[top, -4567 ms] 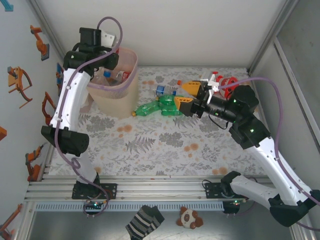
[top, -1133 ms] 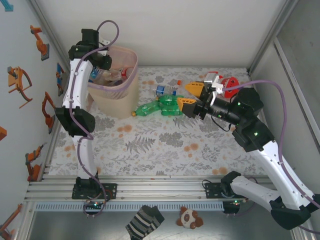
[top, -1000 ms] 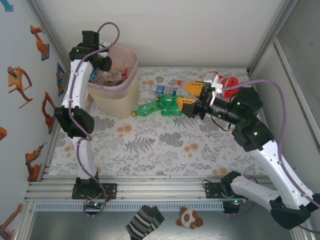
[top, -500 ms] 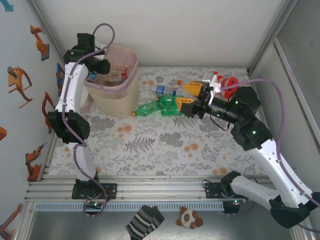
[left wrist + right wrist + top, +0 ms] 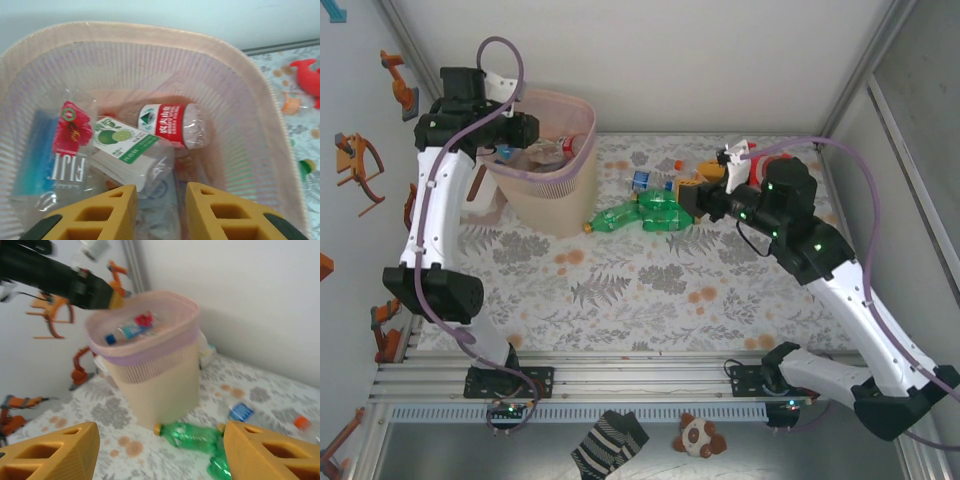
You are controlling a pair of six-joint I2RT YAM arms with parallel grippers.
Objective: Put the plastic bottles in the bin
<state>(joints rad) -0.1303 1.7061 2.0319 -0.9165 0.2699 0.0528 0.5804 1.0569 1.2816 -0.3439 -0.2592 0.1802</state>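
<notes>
right gripper [image 5: 160, 440] (fingers spread) faces a green bottle [image 5: 192, 435] lying flat, cap toward the bin [image 5: 150, 385].

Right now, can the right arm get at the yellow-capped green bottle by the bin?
Probably yes: the right gripper faces the green bottle with jaws open, and nothing lies between them.

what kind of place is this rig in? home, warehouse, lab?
Most likely a lab robot cell, not a home: white panel walls in an aluminium frame, left arm and right arm bolted to a slotted rail, and a floral cloth staged with plastic bottles and a bin.
</notes>
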